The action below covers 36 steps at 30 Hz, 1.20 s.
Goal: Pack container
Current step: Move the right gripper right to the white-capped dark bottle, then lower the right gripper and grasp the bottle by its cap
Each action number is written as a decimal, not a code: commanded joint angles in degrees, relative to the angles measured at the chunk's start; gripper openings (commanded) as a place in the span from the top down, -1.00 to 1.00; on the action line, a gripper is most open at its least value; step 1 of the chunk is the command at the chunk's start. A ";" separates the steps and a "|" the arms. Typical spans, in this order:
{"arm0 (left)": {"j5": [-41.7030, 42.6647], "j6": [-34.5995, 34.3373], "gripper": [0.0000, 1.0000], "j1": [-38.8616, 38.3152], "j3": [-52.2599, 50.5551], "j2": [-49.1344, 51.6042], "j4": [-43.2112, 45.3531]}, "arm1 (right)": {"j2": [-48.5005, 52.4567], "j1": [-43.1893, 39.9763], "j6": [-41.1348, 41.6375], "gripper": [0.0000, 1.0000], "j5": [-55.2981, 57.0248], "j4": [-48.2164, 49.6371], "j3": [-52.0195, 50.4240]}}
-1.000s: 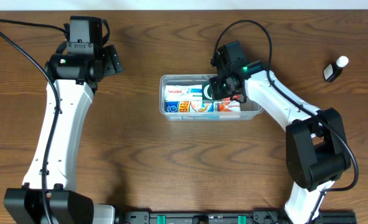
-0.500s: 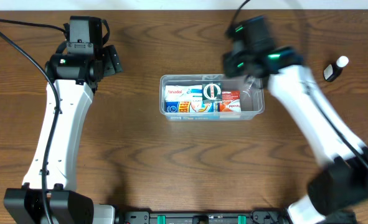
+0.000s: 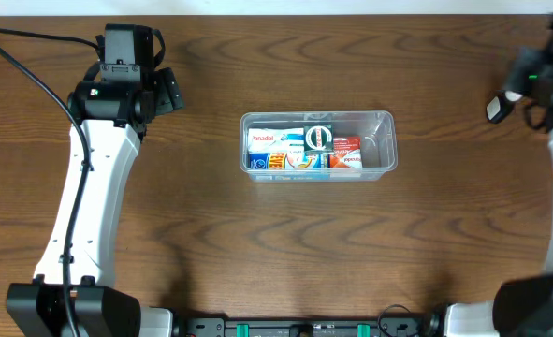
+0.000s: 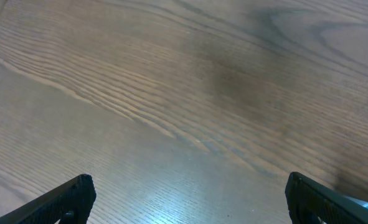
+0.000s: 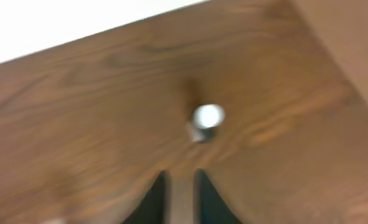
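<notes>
1. Spreading left gripper [image 4: 190, 199] fingers wide above wooden table [image 4: 171, 93], gripping nothing.
2. Holding right gripper [image 5: 182, 193] fingers slightly parted, empty, near white-capped bottle [image 5: 207, 117].
3. Sitting mid-table, well apart from both: container [image 3: 381, 154], carrying small boxes [image 3: 295, 150].

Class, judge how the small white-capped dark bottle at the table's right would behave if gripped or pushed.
The bottle looks small and narrow, so probably light and apt to tip or roll. Its round cap may slip when gripped.
</notes>
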 commanded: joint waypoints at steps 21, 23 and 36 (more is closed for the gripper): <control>-0.74 0.02 -0.96 0.17 0.57 -0.07 -0.09 | 24.48 -6.67 -20.31 -0.71 -10.34 13.99 -0.31; -0.74 0.02 -0.96 0.17 0.57 -0.07 -0.09 | 24.55 -6.67 -20.39 -0.65 -10.32 14.53 -0.31; -0.74 0.02 -0.96 0.17 0.57 -0.07 -0.09 | 24.98 -8.02 -21.16 -0.45 -9.70 14.80 -0.31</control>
